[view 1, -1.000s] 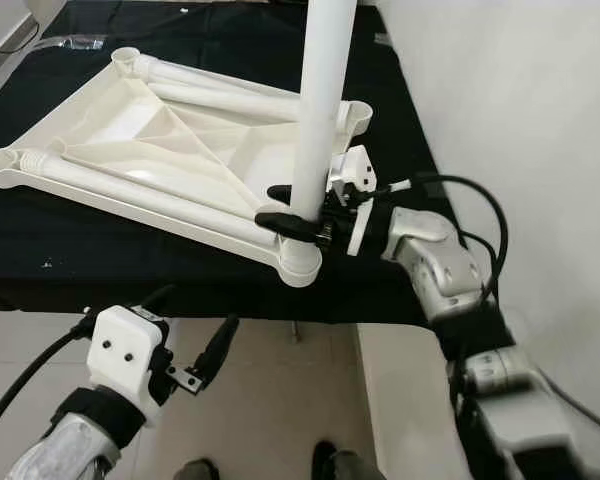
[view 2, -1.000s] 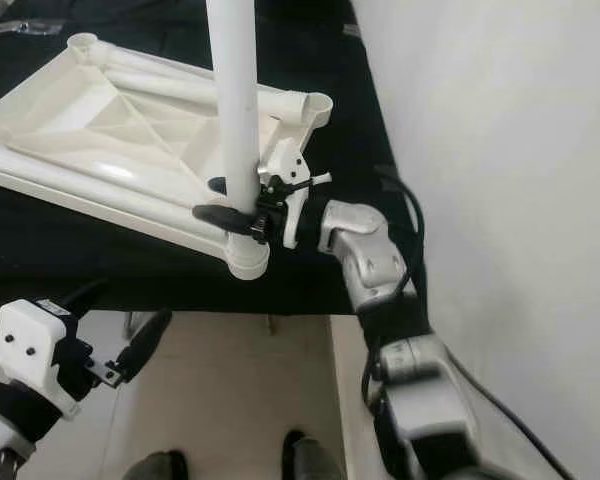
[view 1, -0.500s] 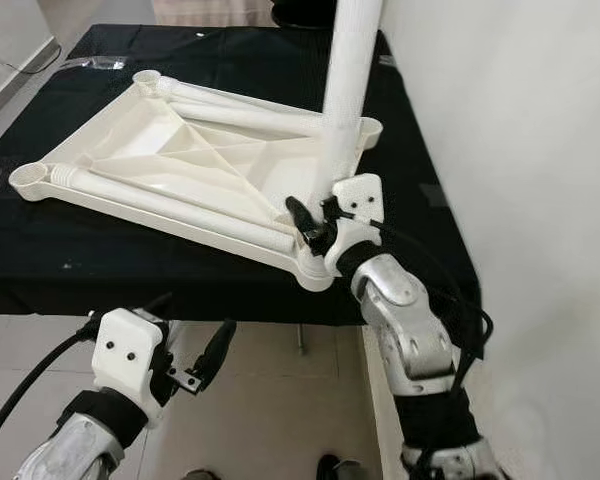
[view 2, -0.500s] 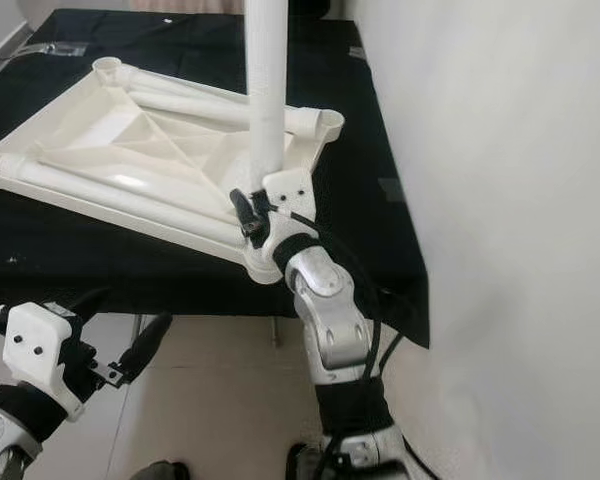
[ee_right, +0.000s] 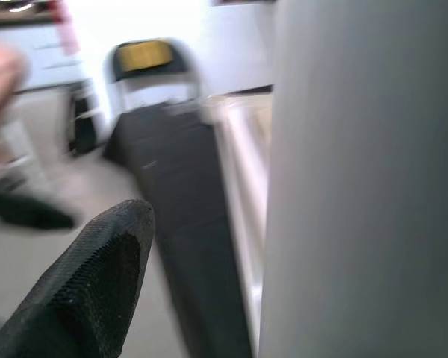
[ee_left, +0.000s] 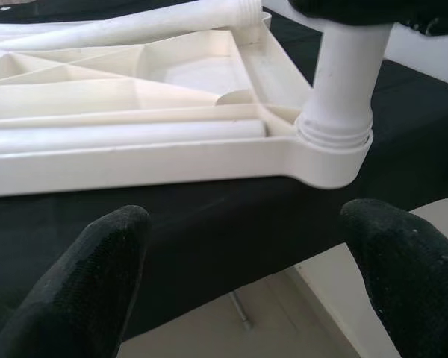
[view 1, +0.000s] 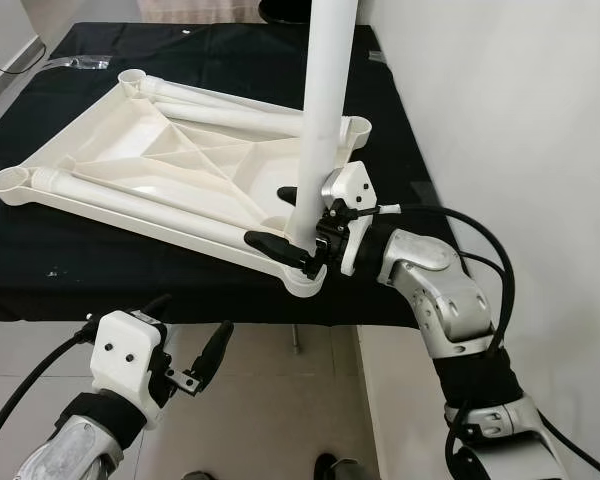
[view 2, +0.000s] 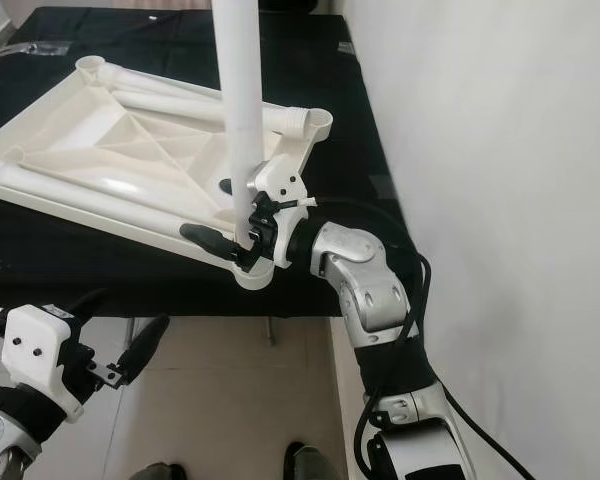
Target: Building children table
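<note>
Tabletop: white plastic tabletop (view 1: 160,165), lying upside down on the black-covered surface (view 1: 100,260), ribbed underside up, round leg sockets at its corners.
Near-right corner socket: socket (view 1: 305,275) at the near edge of the black-covered surface, resting just within it, with threaded rings visible at the joint in the left wrist view.
Table leg: white tubular leg (view 1: 323,110), standing upright in the near-right corner socket, rising past the top of the head views.
Other sockets: near-left socket (view 1: 7,184), far-left socket (view 1: 130,77) and far-right socket (view 1: 355,127), all open.
Loose tubes: white leg tube (view 1: 170,205) lying along the near rim inside the tabletop; another tube (view 1: 230,100) lying along the far rim.
Right gripper: right gripper (view 1: 292,222) at the base of the upright leg, just above the socket, black fingers (view 1: 275,243) open on both sides of the tube, not gripping the leg.
Right arm: silver, bent at the elbow, reaching in from the right beside the white wall (view 1: 520,120).
Left gripper: left gripper (view 1: 185,335) low at near left, in front of and above the edge of the black-covered surface, over the tiled floor (view 1: 270,400), pointed toward the socket corner.
Left gripper fingers: spread wide, holding nothing, well apart in the left wrist view (ee_left: 97,261).
</note>
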